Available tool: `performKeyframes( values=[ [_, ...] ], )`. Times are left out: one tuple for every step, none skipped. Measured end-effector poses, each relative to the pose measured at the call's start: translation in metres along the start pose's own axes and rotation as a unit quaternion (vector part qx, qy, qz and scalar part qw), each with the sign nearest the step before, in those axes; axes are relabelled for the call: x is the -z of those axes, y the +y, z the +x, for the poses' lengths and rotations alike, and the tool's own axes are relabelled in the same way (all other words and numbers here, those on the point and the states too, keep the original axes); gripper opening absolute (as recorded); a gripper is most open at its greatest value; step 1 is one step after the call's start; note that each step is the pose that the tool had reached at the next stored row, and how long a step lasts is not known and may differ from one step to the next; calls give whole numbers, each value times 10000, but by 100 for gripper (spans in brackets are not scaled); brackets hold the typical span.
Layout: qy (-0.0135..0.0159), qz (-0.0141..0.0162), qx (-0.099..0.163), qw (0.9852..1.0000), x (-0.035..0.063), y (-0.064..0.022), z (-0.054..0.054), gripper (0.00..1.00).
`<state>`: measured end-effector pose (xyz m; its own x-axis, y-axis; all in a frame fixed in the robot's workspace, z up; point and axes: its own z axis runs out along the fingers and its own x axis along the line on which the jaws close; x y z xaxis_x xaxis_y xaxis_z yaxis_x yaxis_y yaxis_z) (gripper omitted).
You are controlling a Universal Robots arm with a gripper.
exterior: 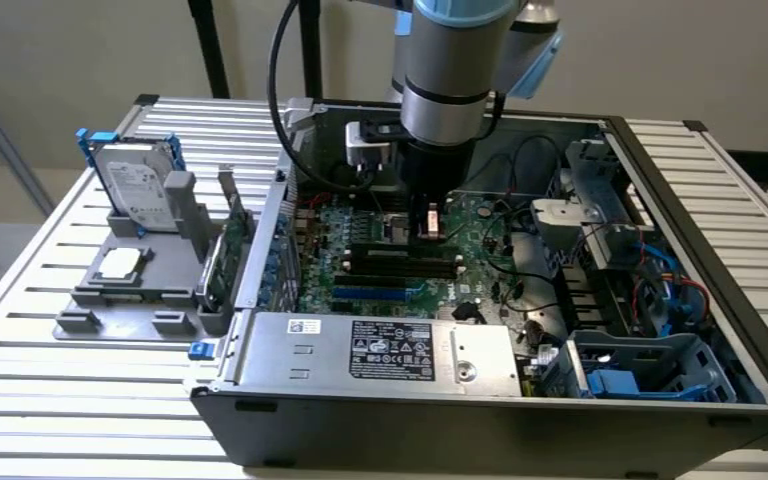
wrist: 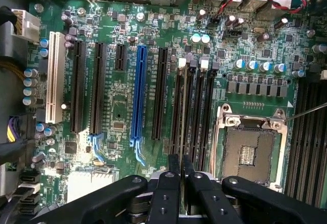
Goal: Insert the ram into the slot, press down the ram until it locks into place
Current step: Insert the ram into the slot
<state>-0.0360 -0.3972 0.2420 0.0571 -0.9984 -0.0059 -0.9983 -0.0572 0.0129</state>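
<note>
The gripper (wrist: 180, 166) is clamped on the ram (wrist: 181, 112), held edge-on. Its long axis lies along the slot (wrist: 176, 101) directly below, at the middle of the motherboard (wrist: 118, 112).

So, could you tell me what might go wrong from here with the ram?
The thin green ram stick, edge-on in the black gripper, hangs over several identical narrow black slots, so it could land in a neighbour or ride a slot wall. Pressing while tilted might leave one white end clip unlatched.
</note>
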Motion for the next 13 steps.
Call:
performKeyframes(
  values=[
    [8,-1,-11,10000,-1,0,0,13],
    [16,-1,-33,10000,-2,0,0,13],
    [27,-1,-61,10000,-4,0,-1,13],
    [39,-2,-93,9999,-7,0,-1,13],
    [52,-1,-125,9999,-11,0,-1,13],
    [65,1,-150,9999,-15,0,-1,13],
    [81,6,-168,9998,-20,0,-1,13],
    [92,13,-175,9998,-27,0,-1,13],
    [98,19,-175,9998,-34,-1,-2,13],
    [102,26,-175,9998,-40,-1,-2,13],
    [105,34,-175,9998,-46,-1,-2,13],
    [108,42,-175,9998,-52,-1,-3,13],
    [110,51,-176,9998,-55,1,-3,13]
  ],
)
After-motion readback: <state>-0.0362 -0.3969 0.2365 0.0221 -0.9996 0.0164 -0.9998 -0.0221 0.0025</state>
